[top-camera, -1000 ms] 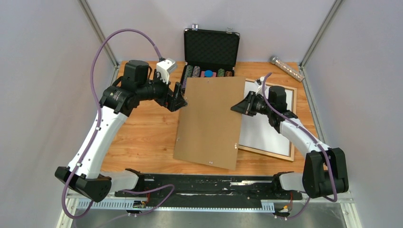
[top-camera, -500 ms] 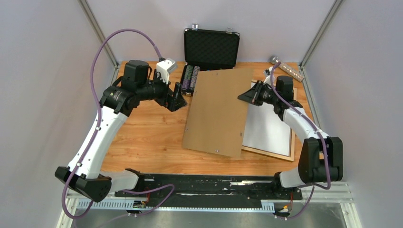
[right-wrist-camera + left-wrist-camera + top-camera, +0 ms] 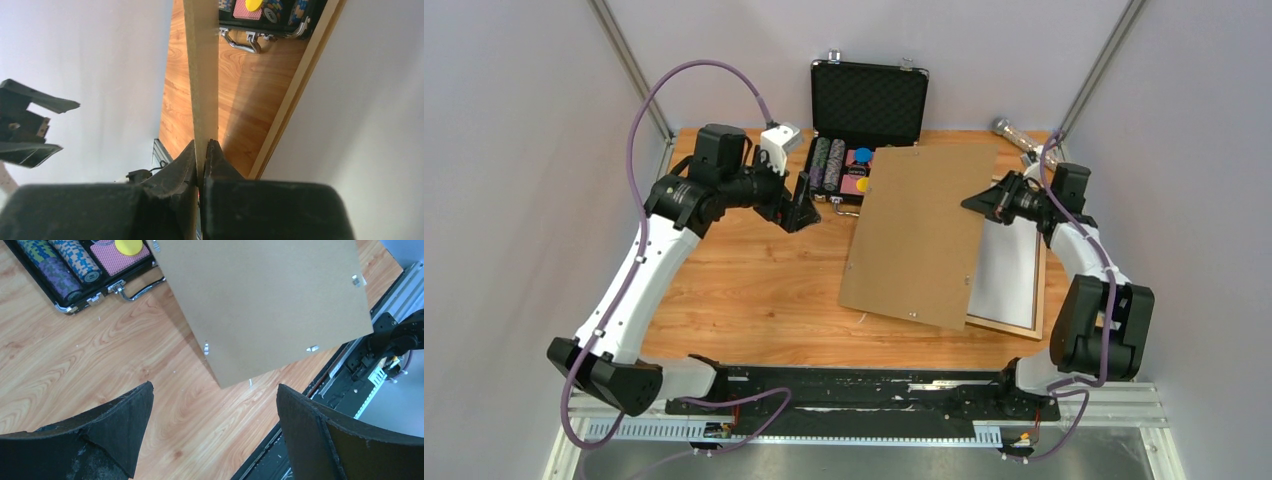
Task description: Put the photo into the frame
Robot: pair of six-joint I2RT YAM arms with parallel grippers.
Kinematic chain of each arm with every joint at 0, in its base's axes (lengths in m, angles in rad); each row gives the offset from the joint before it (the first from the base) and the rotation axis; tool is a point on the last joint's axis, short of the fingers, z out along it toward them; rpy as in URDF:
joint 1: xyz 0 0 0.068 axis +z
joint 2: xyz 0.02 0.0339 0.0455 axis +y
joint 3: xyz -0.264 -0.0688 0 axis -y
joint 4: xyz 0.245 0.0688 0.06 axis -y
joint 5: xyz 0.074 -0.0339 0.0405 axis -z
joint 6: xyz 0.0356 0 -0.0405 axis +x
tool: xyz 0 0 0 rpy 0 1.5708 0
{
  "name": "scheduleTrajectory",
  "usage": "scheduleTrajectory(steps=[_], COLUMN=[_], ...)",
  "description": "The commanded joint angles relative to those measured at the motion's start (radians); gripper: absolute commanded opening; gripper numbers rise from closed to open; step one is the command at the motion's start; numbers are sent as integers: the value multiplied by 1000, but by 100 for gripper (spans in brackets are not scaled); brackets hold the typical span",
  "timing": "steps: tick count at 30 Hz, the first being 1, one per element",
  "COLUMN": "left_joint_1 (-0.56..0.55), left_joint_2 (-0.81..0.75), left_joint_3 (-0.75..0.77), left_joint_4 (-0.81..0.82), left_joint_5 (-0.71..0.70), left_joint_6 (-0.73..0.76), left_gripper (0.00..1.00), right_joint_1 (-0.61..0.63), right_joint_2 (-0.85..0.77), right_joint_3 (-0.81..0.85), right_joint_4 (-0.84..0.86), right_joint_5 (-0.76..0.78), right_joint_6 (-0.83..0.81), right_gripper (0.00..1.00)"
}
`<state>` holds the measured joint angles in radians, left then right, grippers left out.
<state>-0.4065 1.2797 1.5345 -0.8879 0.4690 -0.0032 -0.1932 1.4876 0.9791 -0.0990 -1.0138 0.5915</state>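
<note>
The light-brown wooden frame (image 3: 1004, 327) lies flat at the table's right side. A white sheet (image 3: 1006, 275) fills it, matching the photo's plain white back; no printed side shows. My right gripper (image 3: 982, 203) is shut on the right edge of the brown fibreboard backing panel (image 3: 919, 235), holding it tilted, partly over the frame's left part. In the right wrist view the panel's edge (image 3: 201, 75) is pinched in my right gripper (image 3: 202, 150), beside the frame rail (image 3: 295, 90). My left gripper (image 3: 802, 205) is open and empty, left of the panel (image 3: 265, 305).
An open black case (image 3: 869, 100) with poker chips (image 3: 829, 165) stands at the back centre, and shows in the left wrist view (image 3: 75, 275). A metal tube (image 3: 1024, 142) lies at the back right corner. Enclosure walls border the table on both sides.
My right gripper has carried the backing panel rightward and toward the back, over the frame, uncovering the case's chips. My left arm has shifted slightly right and stays open.
</note>
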Motion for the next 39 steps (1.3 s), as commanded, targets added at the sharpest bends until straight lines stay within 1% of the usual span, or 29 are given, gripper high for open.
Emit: scheduleTrajectory(steps=[1, 7, 11, 15, 20, 24, 25, 30, 32, 39], left_joint_1=[-6, -6, -6, -6, -6, -6, -6, -7, -6, -8], left_joint_2=[28, 91, 123, 152, 165, 173, 178, 199, 207, 249], left_joint_3=[37, 66, 75, 85, 79, 59, 57, 51, 50, 66], left_joint_4=[48, 68, 84, 94, 105, 122, 127, 140, 146, 145], left_joint_5=[12, 46, 61, 69, 70, 72, 74, 79, 78, 69], left_joint_6=[15, -3, -23, -25, -19, -18, -18, -23, -26, -28], left_gripper=[100, 99, 99, 99, 99, 99, 99, 99, 99, 99], right_joint_1=[-101, -271, -362, -430, -515, -552, -558, -591, -602, -612], right_joint_2=[-69, -101, -91, -55, 29, 132, 160, 314, 366, 496], right_joint_3=[-5, -47, -31, 28, 130, 234, 265, 396, 443, 575], right_joint_4=[15, 0, -78, -257, -464, -671, -730, -974, -1049, -1196], right_joint_5=[-209, -347, -410, -439, -454, -441, -438, -435, -429, -415], right_joint_6=[0, 11, -61, -196, -385, -571, -652, -871, -948, -1077], right_gripper=[0, 0, 0, 0, 0, 0, 0, 0, 0, 0])
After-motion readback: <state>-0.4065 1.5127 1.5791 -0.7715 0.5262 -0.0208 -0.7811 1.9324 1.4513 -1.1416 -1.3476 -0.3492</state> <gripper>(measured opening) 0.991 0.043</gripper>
